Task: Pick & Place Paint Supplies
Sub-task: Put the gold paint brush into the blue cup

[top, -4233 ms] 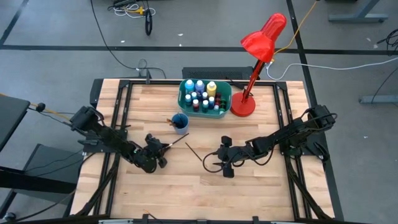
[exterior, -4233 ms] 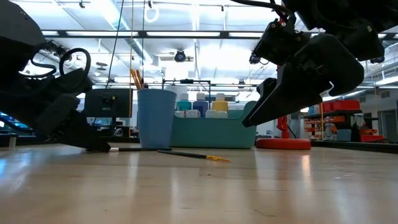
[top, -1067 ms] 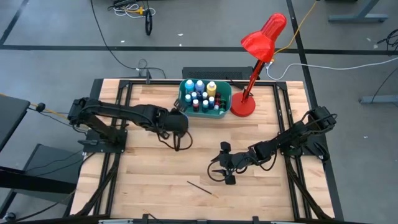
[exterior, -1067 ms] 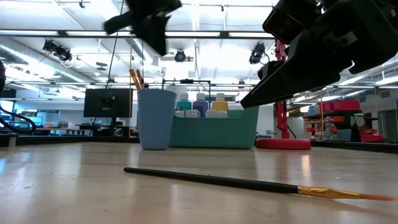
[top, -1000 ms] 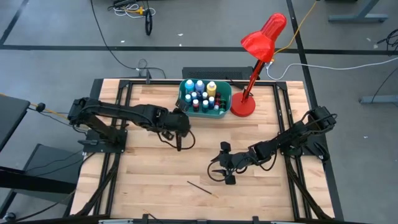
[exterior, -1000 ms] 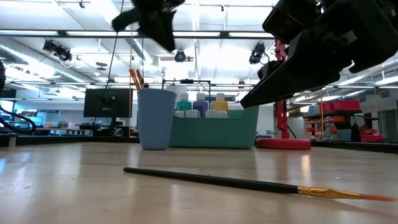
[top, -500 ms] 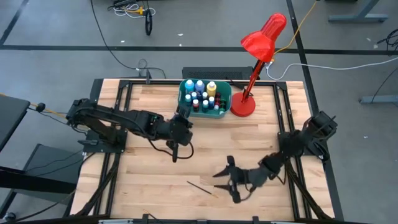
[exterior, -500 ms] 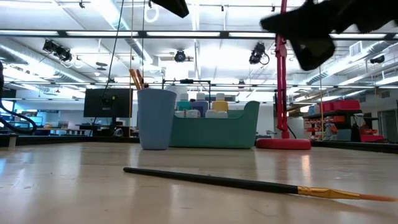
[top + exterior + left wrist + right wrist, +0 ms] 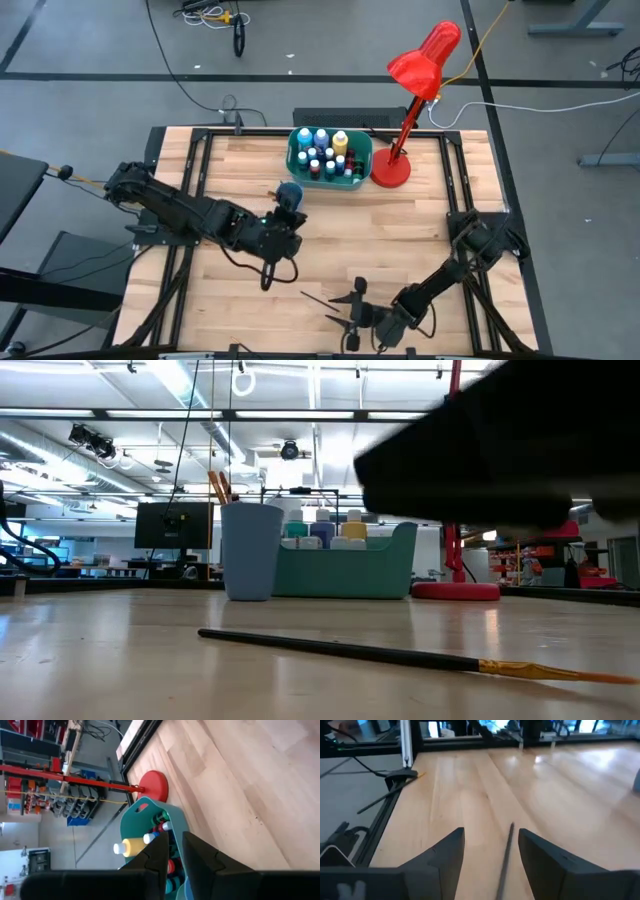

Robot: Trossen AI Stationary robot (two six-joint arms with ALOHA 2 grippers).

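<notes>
Black paintbrush [image 9: 340,650] flat (bristles rightward)

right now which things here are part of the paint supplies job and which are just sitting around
Part of the job:
- paintbrush lying loose on the table, below the open fingers of the right gripper
- paint bottles in the teal tub
- brushes standing in the blue cup

Just lying about:
- red desk lamp
- left gripper, holding nothing
</notes>
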